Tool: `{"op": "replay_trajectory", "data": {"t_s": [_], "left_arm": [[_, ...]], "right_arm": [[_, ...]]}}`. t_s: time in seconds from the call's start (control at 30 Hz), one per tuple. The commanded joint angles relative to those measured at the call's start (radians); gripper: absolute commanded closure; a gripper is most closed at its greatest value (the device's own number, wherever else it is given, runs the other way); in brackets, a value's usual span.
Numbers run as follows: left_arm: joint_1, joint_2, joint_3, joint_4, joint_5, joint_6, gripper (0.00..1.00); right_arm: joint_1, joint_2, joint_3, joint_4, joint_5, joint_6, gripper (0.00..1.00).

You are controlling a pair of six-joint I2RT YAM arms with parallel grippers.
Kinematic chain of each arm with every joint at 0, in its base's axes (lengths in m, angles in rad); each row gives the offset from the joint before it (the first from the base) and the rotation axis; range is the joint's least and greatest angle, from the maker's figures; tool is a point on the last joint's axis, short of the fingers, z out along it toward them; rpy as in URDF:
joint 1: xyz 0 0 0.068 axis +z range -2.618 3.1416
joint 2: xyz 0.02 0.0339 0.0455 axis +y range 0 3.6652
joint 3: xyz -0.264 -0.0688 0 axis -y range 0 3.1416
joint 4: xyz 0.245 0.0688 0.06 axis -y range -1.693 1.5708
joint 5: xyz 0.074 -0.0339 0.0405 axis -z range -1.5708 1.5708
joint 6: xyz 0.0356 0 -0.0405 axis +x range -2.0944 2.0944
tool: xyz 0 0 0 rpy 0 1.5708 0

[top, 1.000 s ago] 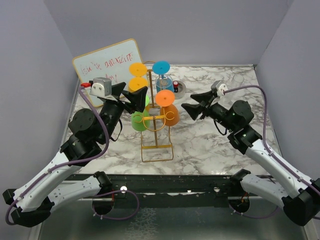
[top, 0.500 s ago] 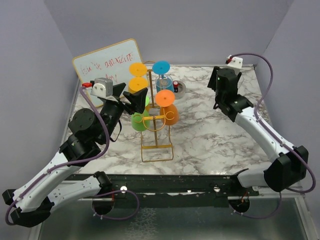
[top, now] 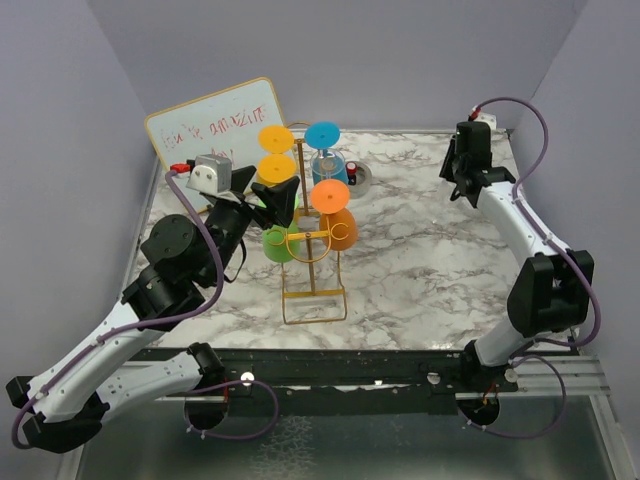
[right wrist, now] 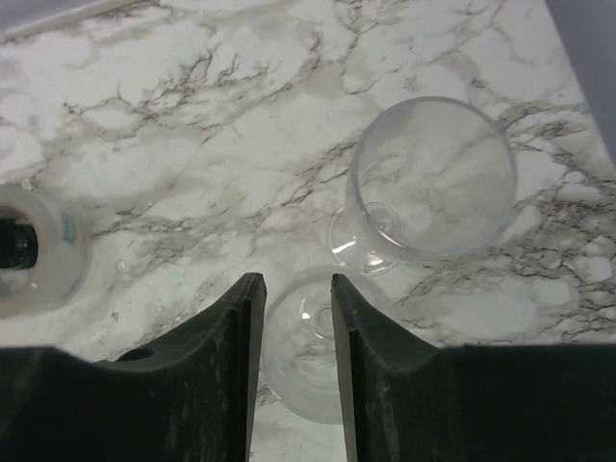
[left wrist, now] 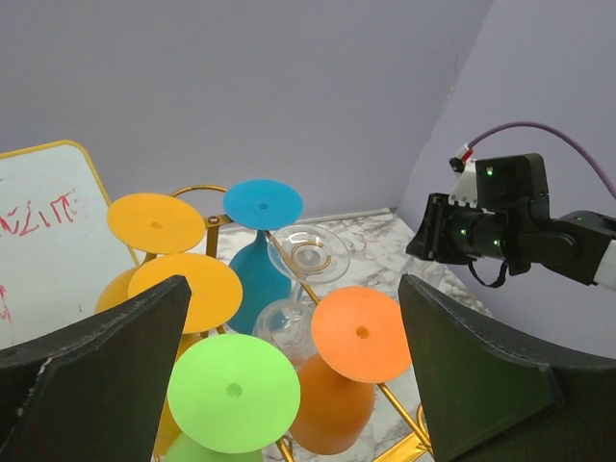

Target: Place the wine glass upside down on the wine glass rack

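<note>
The gold wire wine glass rack (top: pixel 309 232) stands mid-table and also shows in the left wrist view (left wrist: pixel 214 222). Yellow, blue, orange and green glasses and one clear glass (left wrist: pixel 308 252) hang on it upside down. Two clear wine glasses stand upright on the marble at the back right. One glass (right wrist: pixel 431 178) is off to the right of my fingers. The other glass (right wrist: pixel 310 322) is straight below my right gripper (right wrist: pixel 295 281), which is narrowly open above its rim, also in the top view (top: pixel 463 188). My left gripper (top: pixel 265 190) is wide open and empty beside the rack's left side (left wrist: pixel 294 318).
A whiteboard (top: pixel 215 130) leans at the back left. A small clear round container (top: pixel 357 176) sits behind the rack, also at the left edge of the right wrist view (right wrist: pixel 34 255). The enclosure walls stand close to the right arm.
My right arm has swung from beside the rack to the back right corner and now points down over the clear glasses. My left arm has barely moved.
</note>
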Motion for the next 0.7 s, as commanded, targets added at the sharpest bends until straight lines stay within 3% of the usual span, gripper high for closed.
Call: {"op": "replay_trajectory", "data": {"t_s": [0.0,0.27,0.4,0.6,0.67], "left_arm": [[-0.005,0.001,0.024,0.0,0.028,-0.005,0.1],[-0.005,0.001,0.026,-0.003,0.025,-0.013,0.1],[-0.006,0.006,0.03,-0.004,0.029,-0.017,0.1],[-0.005,0.014,0.038,-0.003,0.049,-0.028,0.1],[-0.005,0.017,0.042,0.001,0.06,-0.034,0.1]], "right_arm": [[0.0,0.021,0.03,-0.041,-0.128,-0.013,0.63],[0.0,0.043,-0.005,-0.059,-0.151,-0.003,0.67],[0.0,0.052,-0.008,-0.074,-0.146,-0.004,0.76],[0.0,0.027,-0.002,-0.096,-0.145,-0.002,0.98],[0.001,0.003,-0.005,-0.097,-0.166,0.005,0.99]]}}
